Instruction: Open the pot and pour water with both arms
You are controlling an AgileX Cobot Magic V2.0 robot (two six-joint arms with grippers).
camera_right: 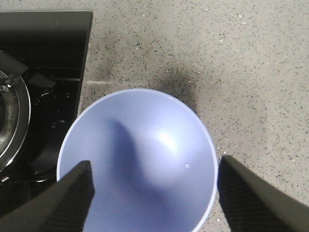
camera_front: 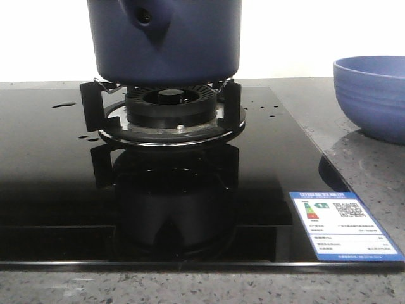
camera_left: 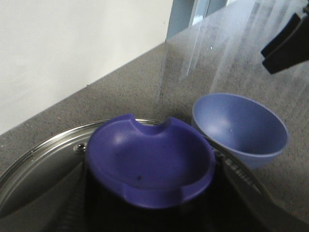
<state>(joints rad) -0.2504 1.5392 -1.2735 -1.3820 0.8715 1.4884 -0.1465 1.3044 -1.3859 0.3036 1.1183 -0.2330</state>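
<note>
Black glass hob [camera_front: 57, 190]: pot [camera_front: 164, 38] on burner; right tool [camera_right: 154, 193] wide over bowl [camera_right: 145, 159]; left tool state unclear.

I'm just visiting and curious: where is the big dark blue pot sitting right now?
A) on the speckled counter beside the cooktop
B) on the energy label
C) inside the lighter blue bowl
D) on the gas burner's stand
D: in the front view the pot rests on the black burner stand, with the bowl off to the right.
</note>
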